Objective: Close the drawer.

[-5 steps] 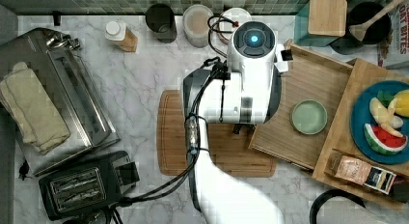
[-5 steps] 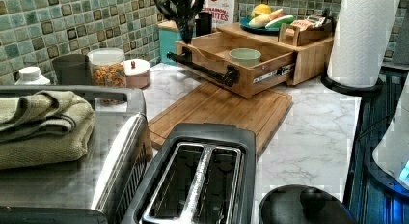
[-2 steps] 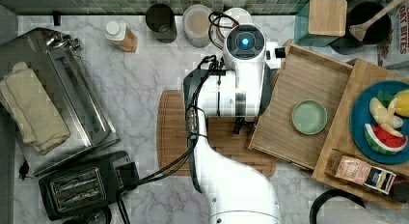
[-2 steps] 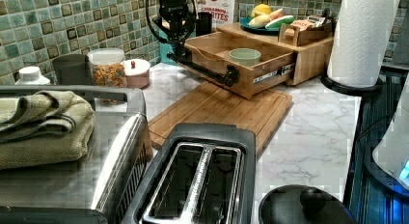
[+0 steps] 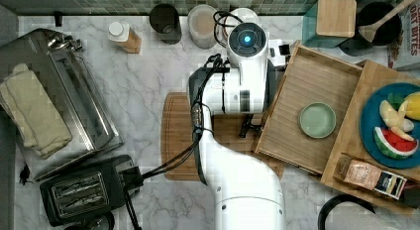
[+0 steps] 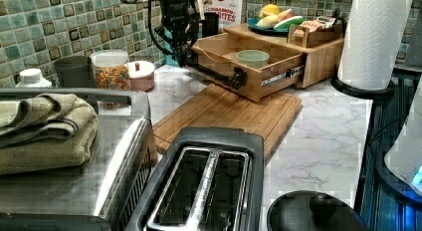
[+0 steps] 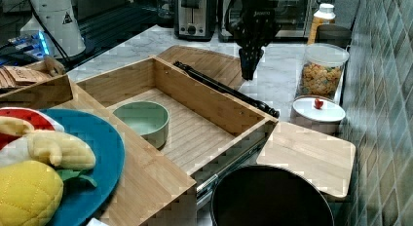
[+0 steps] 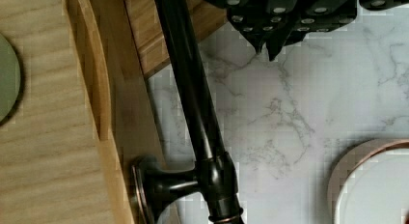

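drawer: shallow light-bamboo tray-like drawer (image 7: 195, 123) pulled open, right in the top view | handling: rigid, slides on rails; push dark metal bar handle (image 8: 193, 98) | gripper (image 7: 248, 65): clenched, empty, beside handle

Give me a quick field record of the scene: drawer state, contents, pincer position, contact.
drawer: pulled out, open
contents: one green bowl on the slatted floor
handle: dark bar across the drawer front
pincer: fingers together, pointing down, on the outer side of the handle near one end
contact: none visible; marble counter shows between pincer and handle
under drawer front: cutting board
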You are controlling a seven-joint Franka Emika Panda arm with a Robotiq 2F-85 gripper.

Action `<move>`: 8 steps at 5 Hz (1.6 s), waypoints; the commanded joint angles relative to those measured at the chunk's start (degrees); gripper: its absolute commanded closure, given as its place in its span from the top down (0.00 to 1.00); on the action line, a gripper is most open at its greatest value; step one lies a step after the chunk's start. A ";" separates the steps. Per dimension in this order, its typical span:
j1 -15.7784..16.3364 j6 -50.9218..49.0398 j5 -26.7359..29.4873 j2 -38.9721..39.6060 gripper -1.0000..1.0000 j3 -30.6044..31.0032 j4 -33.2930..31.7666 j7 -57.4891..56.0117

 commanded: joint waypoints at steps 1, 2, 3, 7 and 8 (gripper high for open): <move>1.51 -2.97 -0.29 3.24 0.00 0.33 8.46 1.72; 0.74 -6.40 -0.85 4.12 0.00 0.13 10.09 -0.79; -0.68 -7.80 -1.21 4.10 0.00 0.13 9.85 -4.72; -7.50 -1.88 0.33 -4.37 0.00 -1.10 -4.55 -15.89; -9.82 -2.67 1.87 -5.46 0.00 -2.47 -6.28 -19.50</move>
